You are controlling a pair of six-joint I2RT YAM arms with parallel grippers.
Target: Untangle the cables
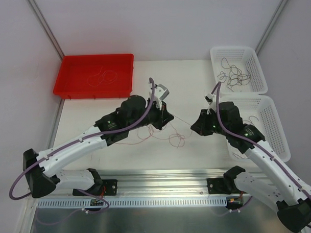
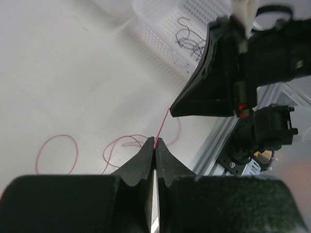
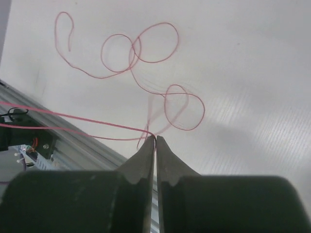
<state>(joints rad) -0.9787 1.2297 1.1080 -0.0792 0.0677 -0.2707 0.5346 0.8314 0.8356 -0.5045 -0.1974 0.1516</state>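
White table (image 1: 190, 84), pale lilac walls (image 1: 157, 24)

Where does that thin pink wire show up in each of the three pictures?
Top external: the thin pink wire curls just below centre.
Left wrist: it rises from the shut left hand, with loops to the left.
Right wrist: it is pinched by the right hand, with loops above.
Shared landmark: the aluminium rail.
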